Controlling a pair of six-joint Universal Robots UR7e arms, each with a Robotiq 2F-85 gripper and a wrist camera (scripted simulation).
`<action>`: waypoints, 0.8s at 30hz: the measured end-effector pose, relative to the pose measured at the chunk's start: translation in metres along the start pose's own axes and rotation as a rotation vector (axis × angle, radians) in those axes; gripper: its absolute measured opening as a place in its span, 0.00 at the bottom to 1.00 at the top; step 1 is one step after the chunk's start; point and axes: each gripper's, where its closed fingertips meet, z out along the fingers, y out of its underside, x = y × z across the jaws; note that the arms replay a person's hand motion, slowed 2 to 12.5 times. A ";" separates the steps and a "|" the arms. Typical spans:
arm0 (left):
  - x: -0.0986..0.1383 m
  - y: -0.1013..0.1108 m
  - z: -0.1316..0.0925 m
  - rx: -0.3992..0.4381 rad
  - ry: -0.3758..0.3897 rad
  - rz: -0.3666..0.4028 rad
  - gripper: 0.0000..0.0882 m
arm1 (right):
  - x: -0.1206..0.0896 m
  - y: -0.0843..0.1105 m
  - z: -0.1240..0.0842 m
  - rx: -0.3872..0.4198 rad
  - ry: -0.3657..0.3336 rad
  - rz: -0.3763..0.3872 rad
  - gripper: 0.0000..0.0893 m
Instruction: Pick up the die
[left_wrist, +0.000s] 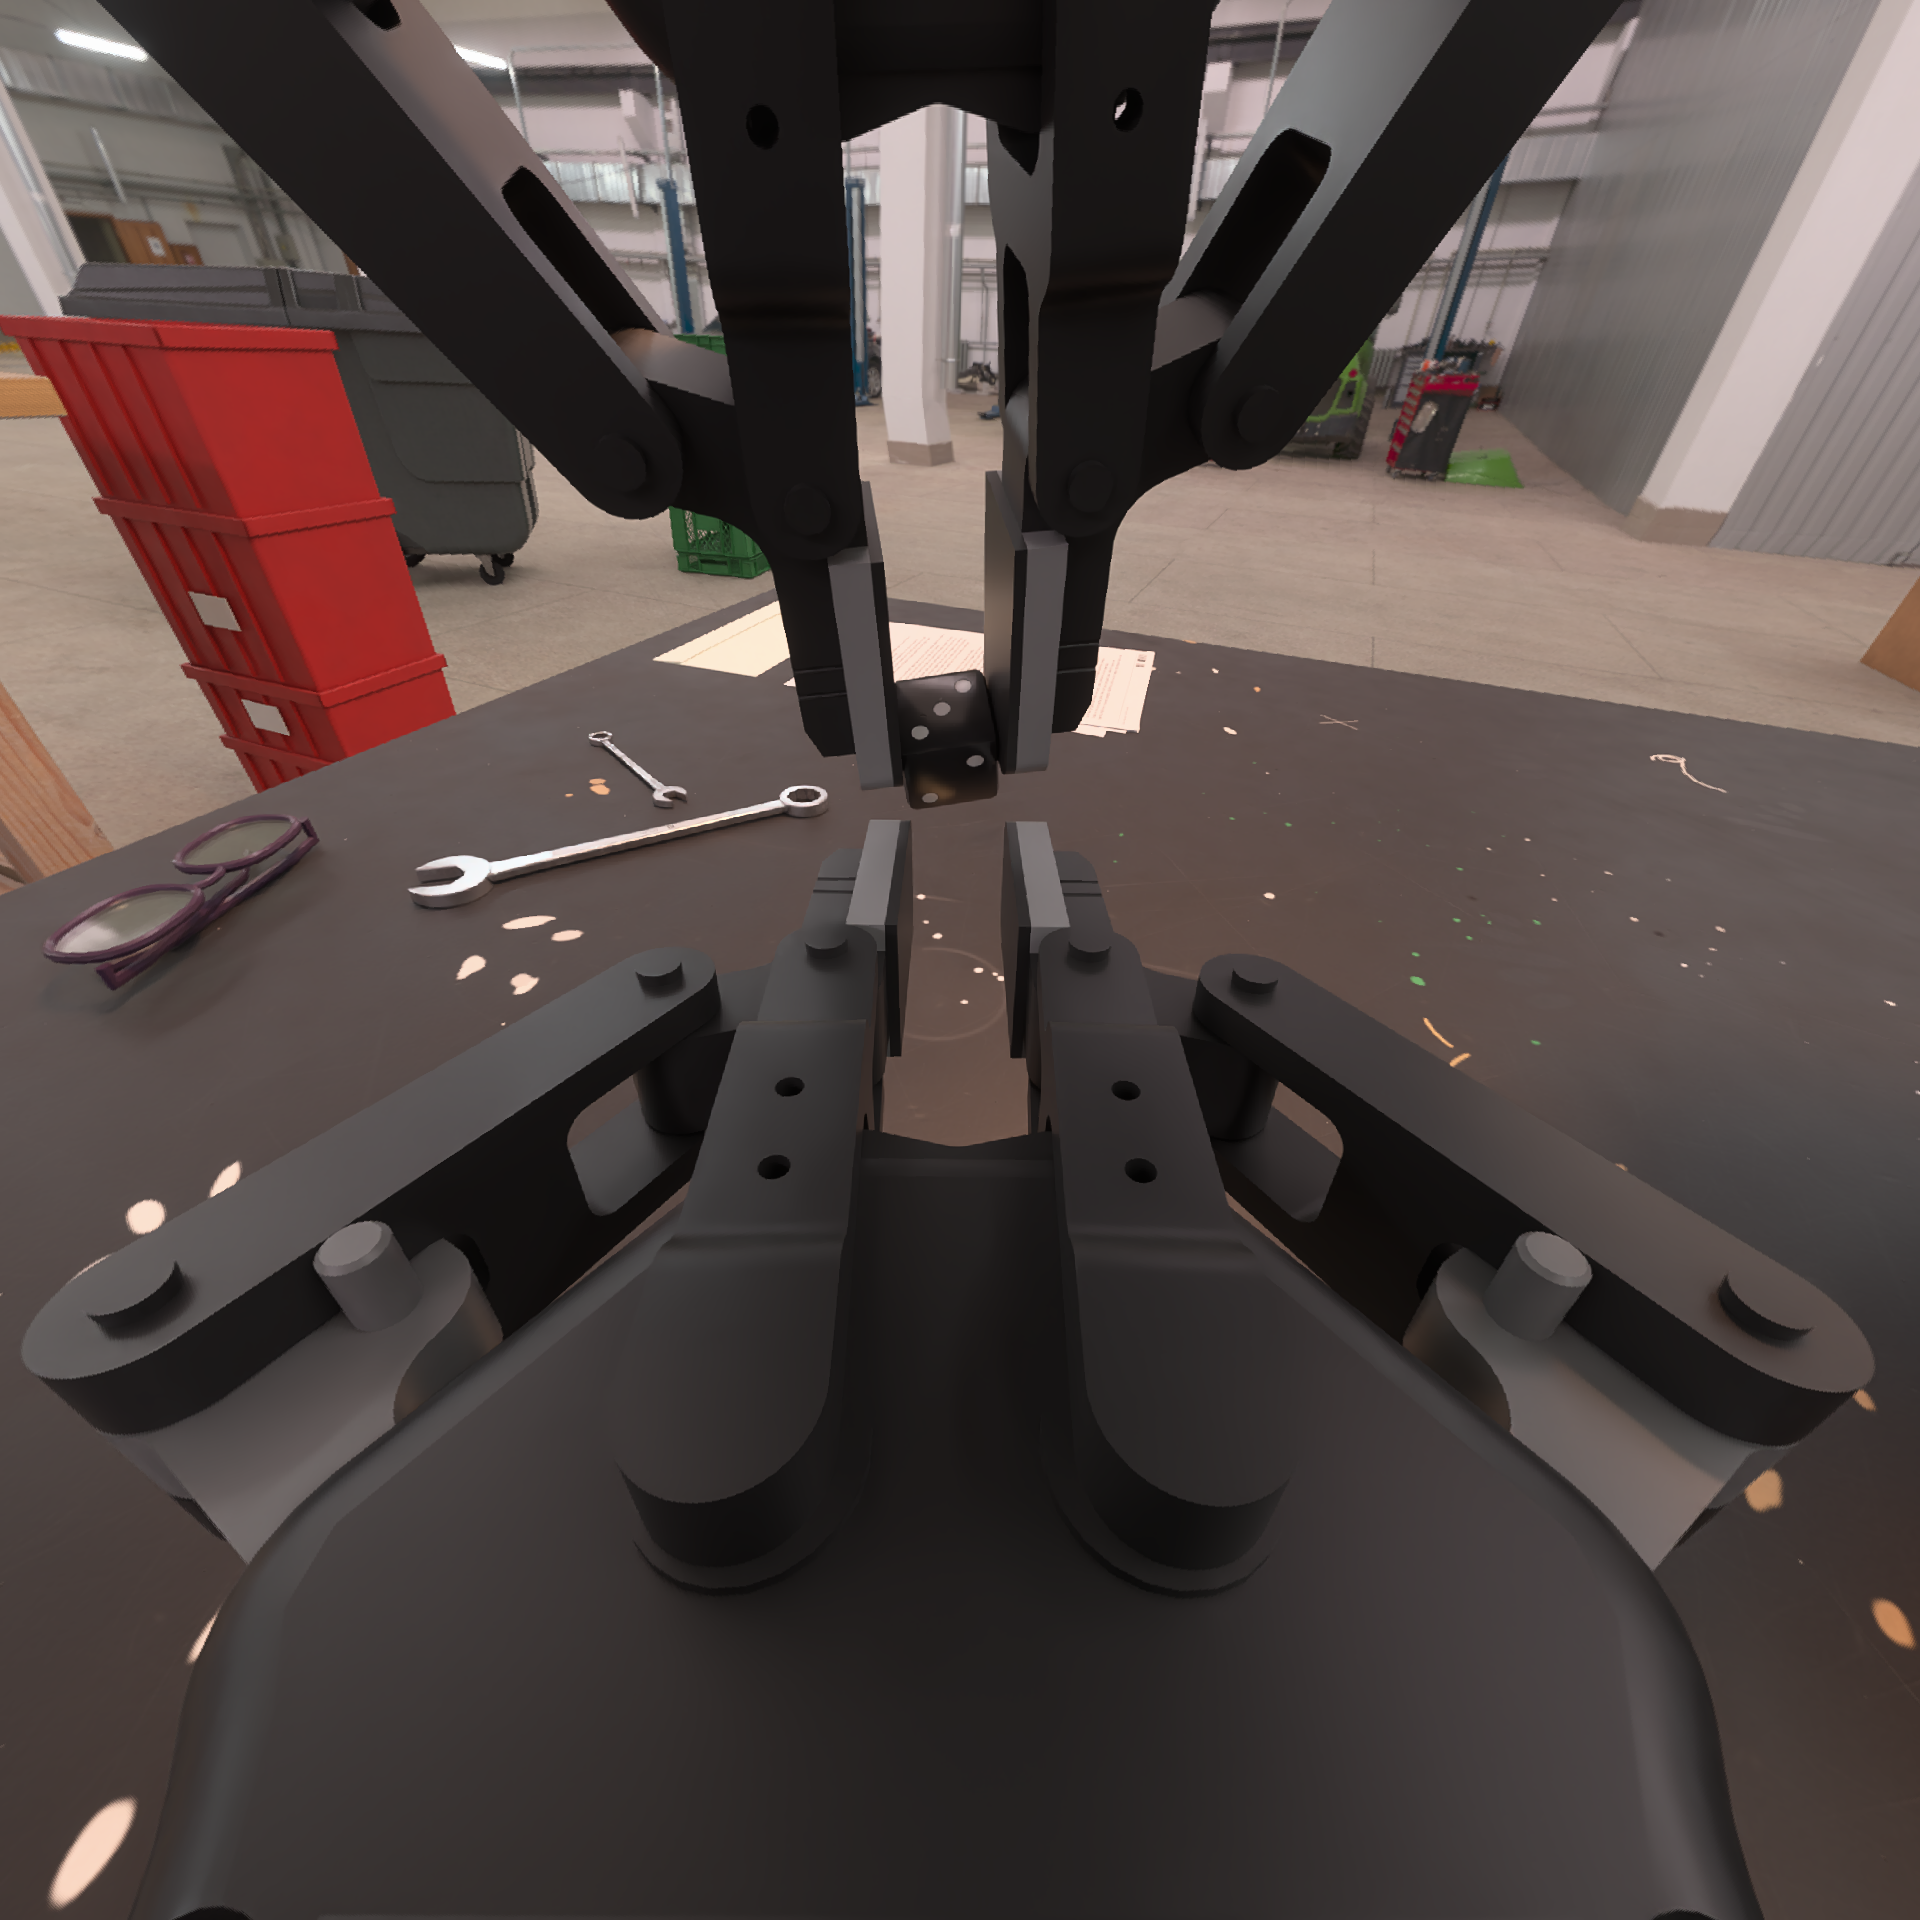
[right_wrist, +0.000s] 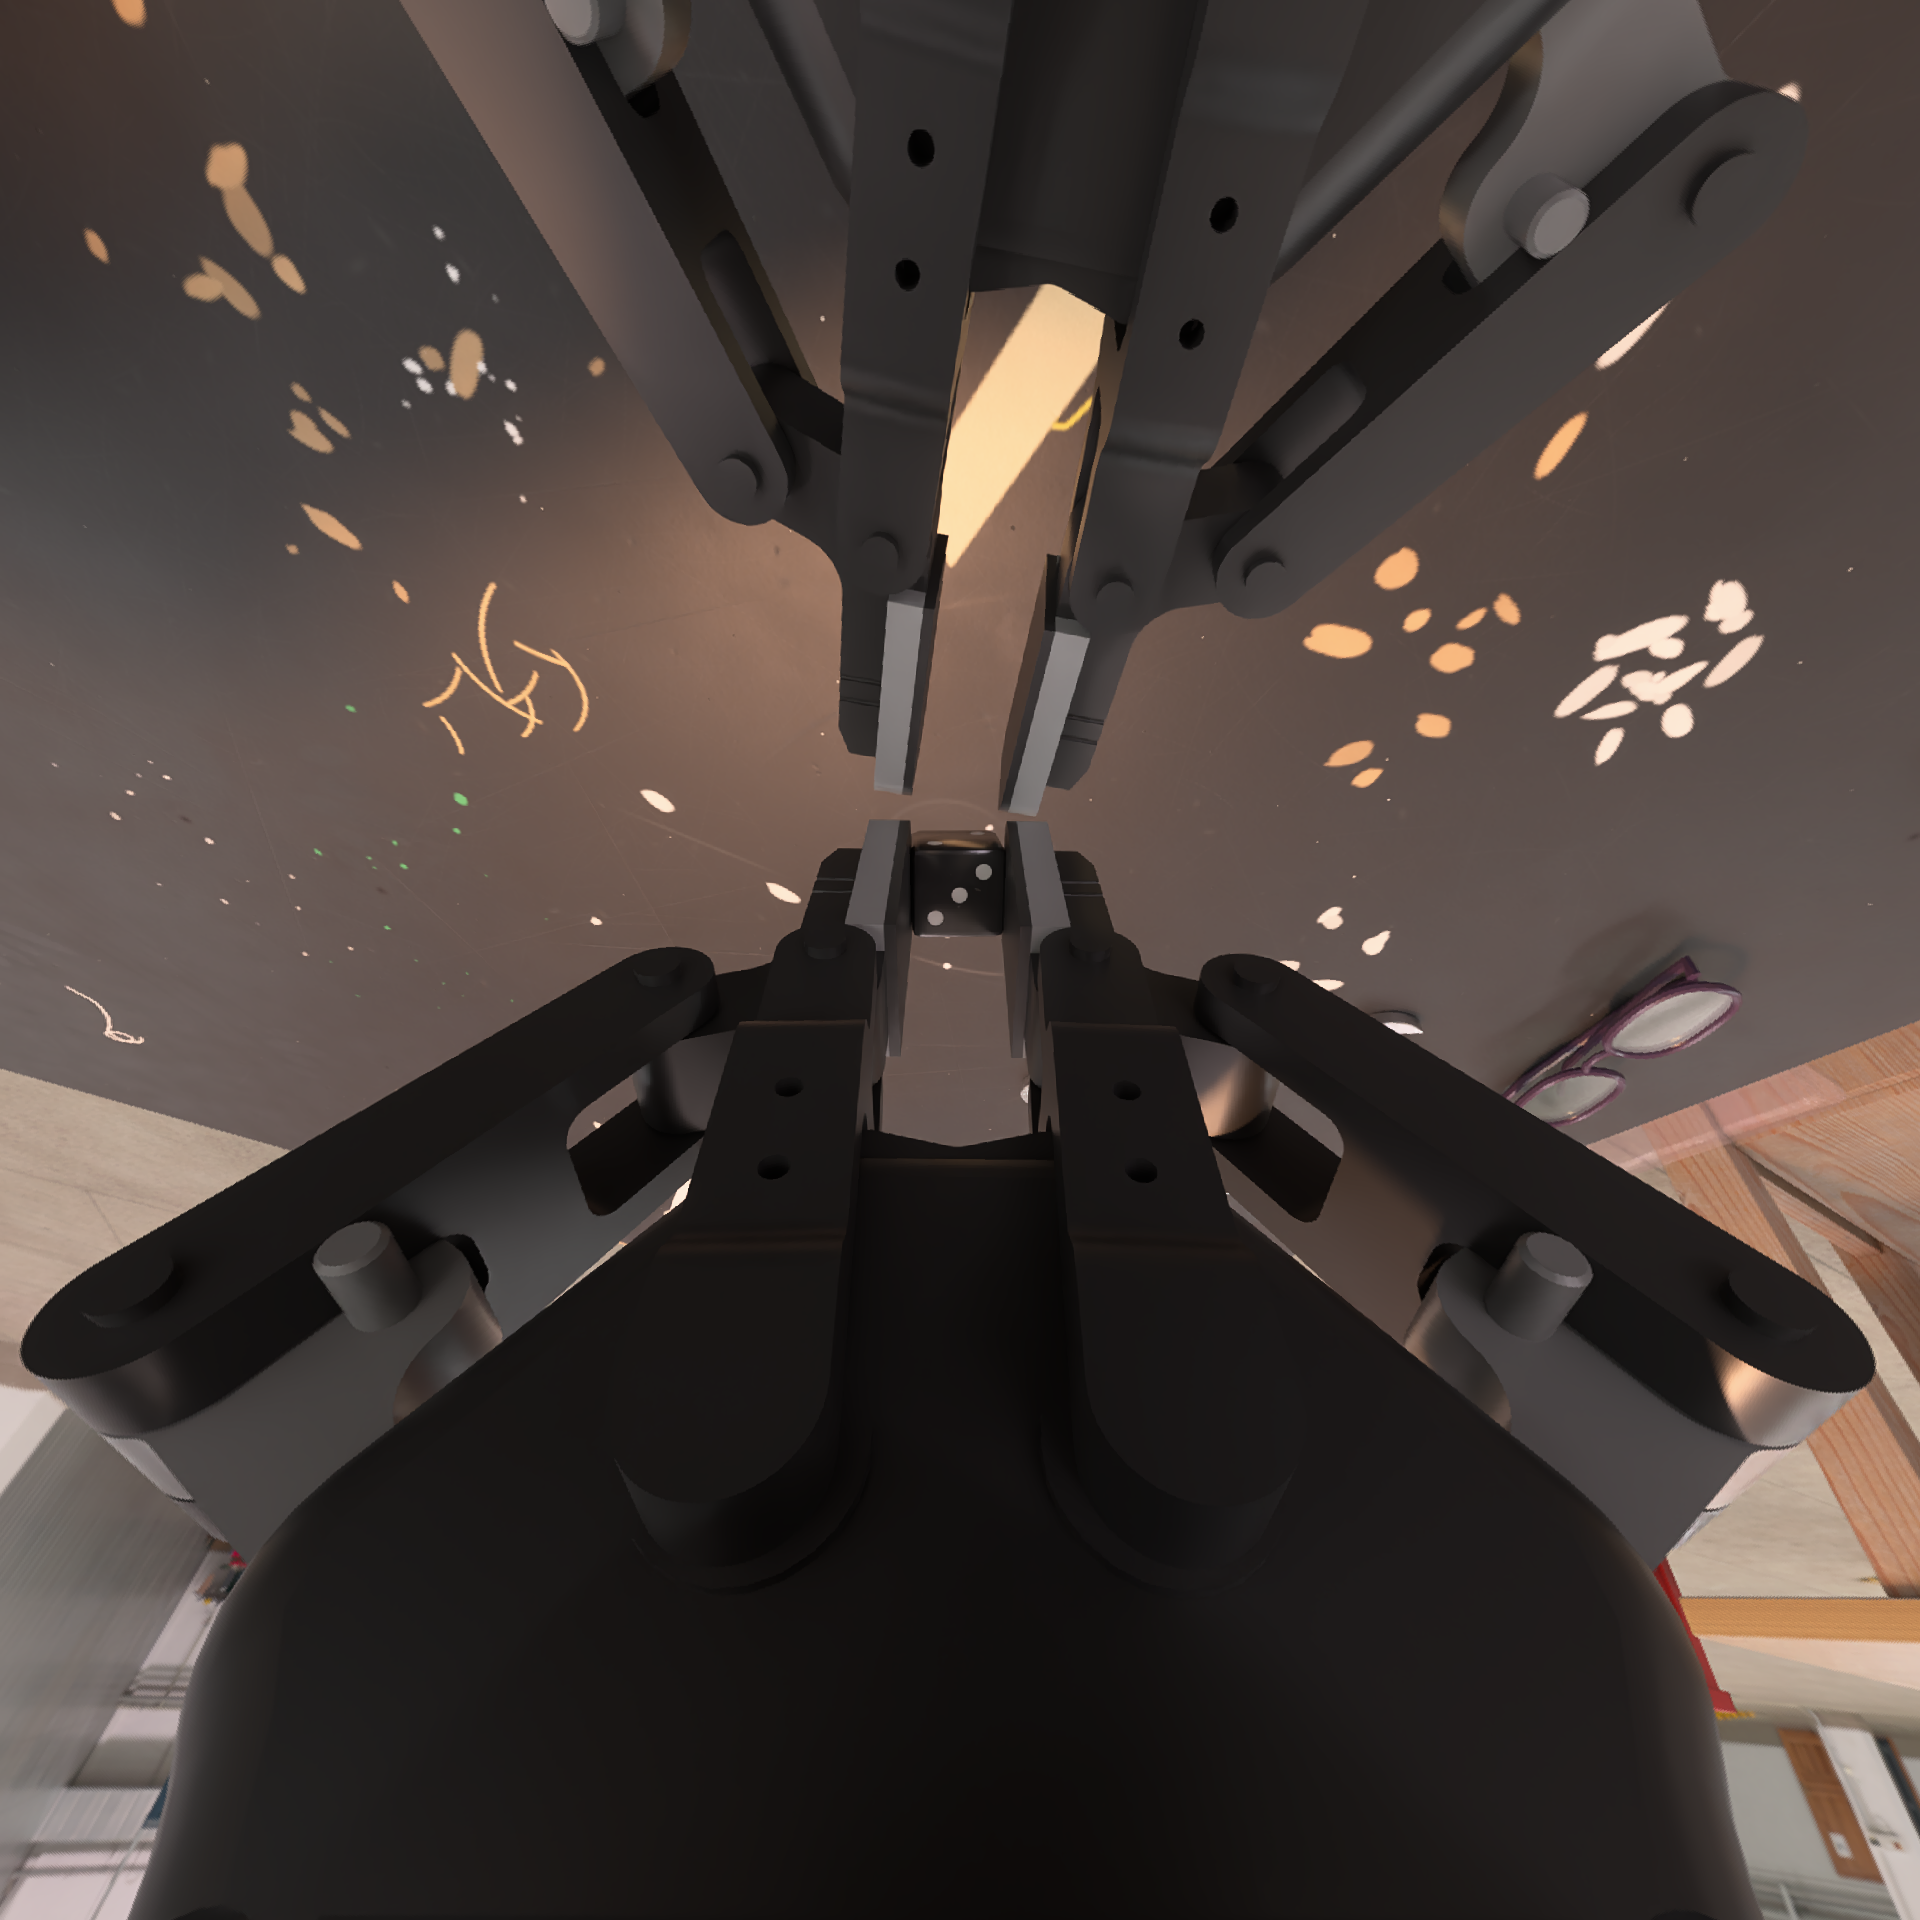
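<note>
The die (left_wrist: 945, 753) is black with white pips. My right gripper (right_wrist: 956, 831) is shut on it, one pad on each side, and the die (right_wrist: 956, 888) sits just behind its fingertips. In the left wrist view the right gripper (left_wrist: 948, 774) reaches down from the top of the frame with the die at its tips. My left gripper (left_wrist: 956, 831) points at it tip to tip, just short of the die, jaws about a die's width apart and empty. It also shows in the right wrist view (right_wrist: 958, 795). I cannot tell whether the die touches the table.
On the dark, paint-speckled table (left_wrist: 1455, 935) lie a large wrench (left_wrist: 623, 847), a small wrench (left_wrist: 636, 769), purple glasses (left_wrist: 177, 899) and paper sheets (left_wrist: 1117, 686) at the far edge. Red stacked crates (left_wrist: 239, 520) stand beyond the table's left side.
</note>
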 end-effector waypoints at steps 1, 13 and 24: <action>0.000 0.000 0.000 0.001 0.000 0.000 0.18 | 0.000 0.000 0.000 0.000 0.001 0.000 0.18; 0.000 0.000 0.000 0.005 0.001 -0.001 0.18 | 0.000 -0.001 0.000 -0.006 0.015 -0.011 0.18; 0.000 -0.002 -0.001 0.018 0.003 -0.003 0.18 | 0.000 -0.001 0.001 -0.011 0.028 -0.019 0.18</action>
